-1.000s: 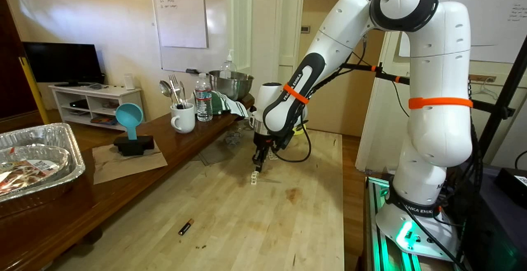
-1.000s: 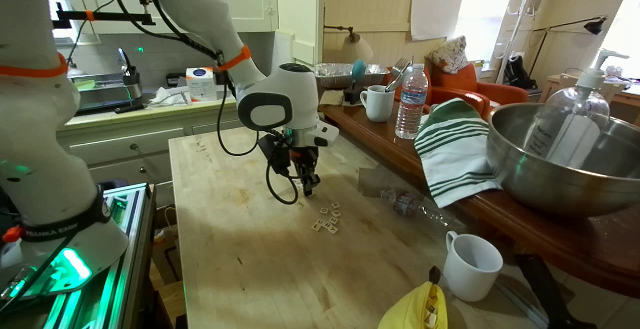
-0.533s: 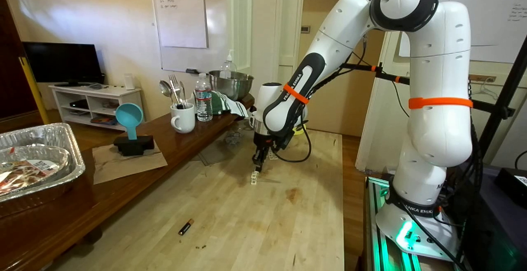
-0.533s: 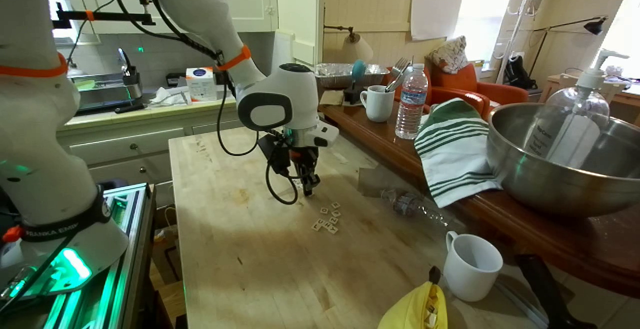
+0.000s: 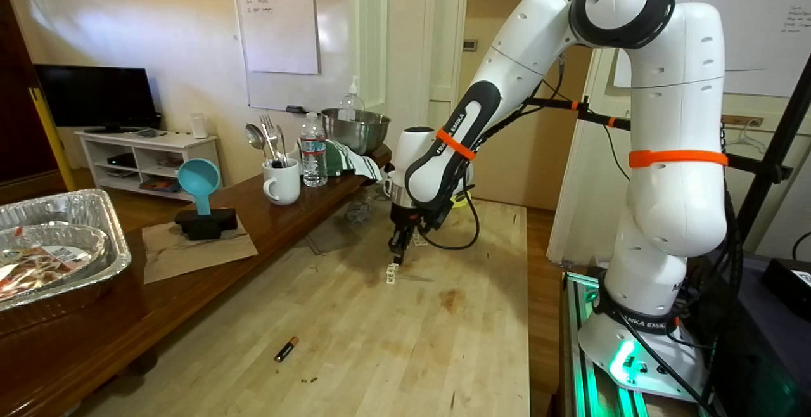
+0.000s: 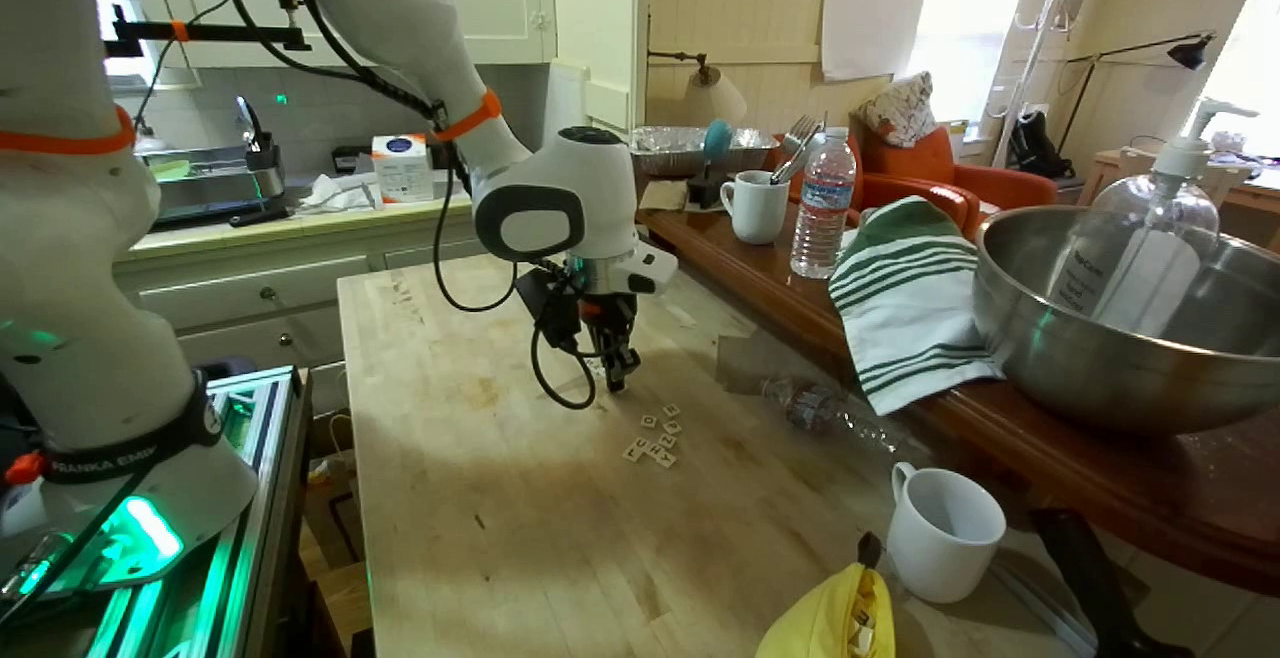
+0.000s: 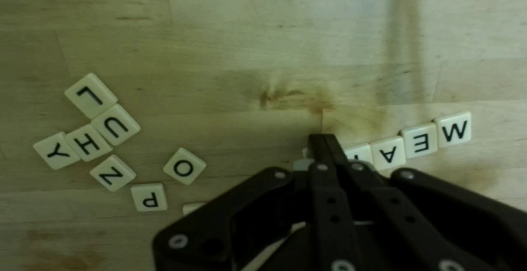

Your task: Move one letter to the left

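With twelve at the top of the wrist view and the tips of the claw [image 7: 322,139] as hub, a group of letter tiles [image 7: 87,137] lies flat on the worktop [image 7: 247,36] towards nine o'clock. Leftmost is the Y tile [image 7: 57,150], then the H tile [image 7: 89,142], the L tile [image 7: 91,95] at its twelve and the U tile [image 7: 115,124] at its two, all four apparently touching in a chain. The tile reading N or Z [image 7: 112,173] sits near the H tile's five, the P tile [image 7: 149,197] at four from that, and the O tile [image 7: 184,166] farther right. At the O tile's six, a mostly hidden tile [image 7: 192,208] shows an edge past the claw. A pale sliver of tile [image 7: 304,152] peeks out at eight, just beside the claw's tips. The claw is closed, its two fingers [image 7: 317,149] lying together. Towards four, a half-covered tile [image 7: 359,152] touches the A tile [image 7: 388,153], with the E tile [image 7: 419,140] and the M tile [image 7: 453,129] next in the row, out at three. Which one is the task's letter I cannot tell; the half-covered tile and the sliver lie nearest the claw. In an exterior view, a battery [image 5: 286,349] lies at the claw's eight o'clock.
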You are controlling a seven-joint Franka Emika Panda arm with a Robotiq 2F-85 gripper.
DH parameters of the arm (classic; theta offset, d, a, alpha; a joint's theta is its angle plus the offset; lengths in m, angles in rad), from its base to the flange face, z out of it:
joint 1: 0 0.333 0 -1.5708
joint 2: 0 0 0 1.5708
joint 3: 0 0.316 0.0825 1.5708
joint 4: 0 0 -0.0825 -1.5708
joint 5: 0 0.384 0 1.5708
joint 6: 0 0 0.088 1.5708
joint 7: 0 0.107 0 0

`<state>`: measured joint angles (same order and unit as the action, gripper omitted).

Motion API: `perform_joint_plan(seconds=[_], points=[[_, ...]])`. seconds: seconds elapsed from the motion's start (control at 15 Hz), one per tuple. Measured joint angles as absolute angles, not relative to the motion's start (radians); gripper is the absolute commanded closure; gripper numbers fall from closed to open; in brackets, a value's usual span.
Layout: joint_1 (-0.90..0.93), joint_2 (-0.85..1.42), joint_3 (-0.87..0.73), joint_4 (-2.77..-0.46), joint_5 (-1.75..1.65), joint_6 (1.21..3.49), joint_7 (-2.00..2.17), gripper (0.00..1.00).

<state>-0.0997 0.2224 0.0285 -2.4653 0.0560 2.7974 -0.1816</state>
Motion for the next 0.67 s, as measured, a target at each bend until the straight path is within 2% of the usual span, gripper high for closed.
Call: perform_joint_plan(seconds=[0.67], points=[[-0.100, 0.171, 0.028, -2.474, 0.063, 2.797, -0.182, 1.00]])
